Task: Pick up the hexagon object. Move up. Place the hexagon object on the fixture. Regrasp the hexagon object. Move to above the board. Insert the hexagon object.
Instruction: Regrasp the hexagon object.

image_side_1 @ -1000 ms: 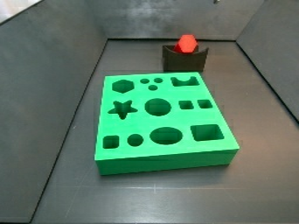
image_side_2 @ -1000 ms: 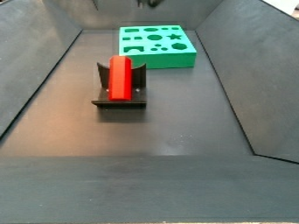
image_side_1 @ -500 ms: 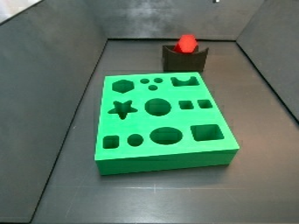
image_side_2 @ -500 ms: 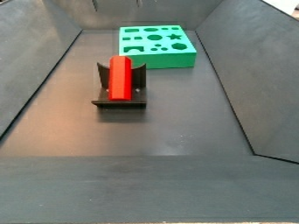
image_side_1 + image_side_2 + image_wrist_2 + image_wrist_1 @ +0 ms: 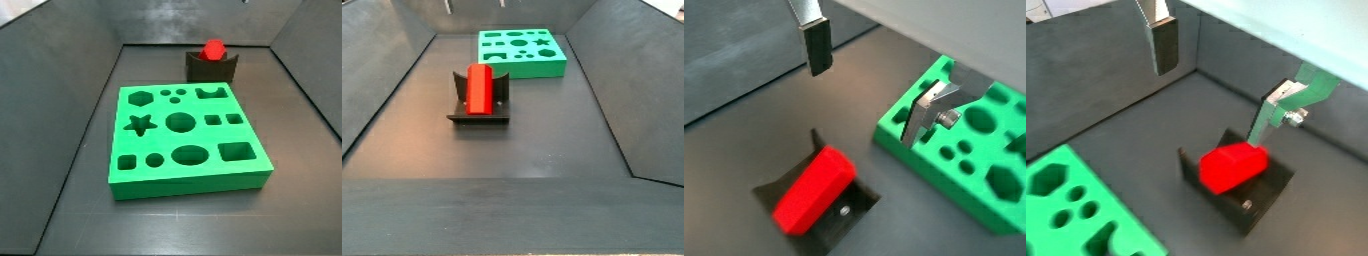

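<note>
In both side views the green board [image 5: 187, 140] [image 5: 520, 52] lies flat on the dark floor; beyond it in a side view stands the fixture [image 5: 213, 68], the red hexagon object [image 5: 213, 49] resting in its notch (lying lengthwise along the fixture [image 5: 478, 103]); in both wrist views the gripper [image 5: 1227, 70] [image 5: 871, 75] hangs above, fingers [image 5: 1165, 45] [image 5: 816, 46] spread wide, holding nothing, well clear of the hexagon object [image 5: 1231, 166] [image 5: 814, 186].

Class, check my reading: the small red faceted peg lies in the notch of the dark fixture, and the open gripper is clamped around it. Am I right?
Not quite. The small red faceted peg does lie in the dark fixture, but the gripper is open above it, fingers clear of the peg, as both wrist views show.
</note>
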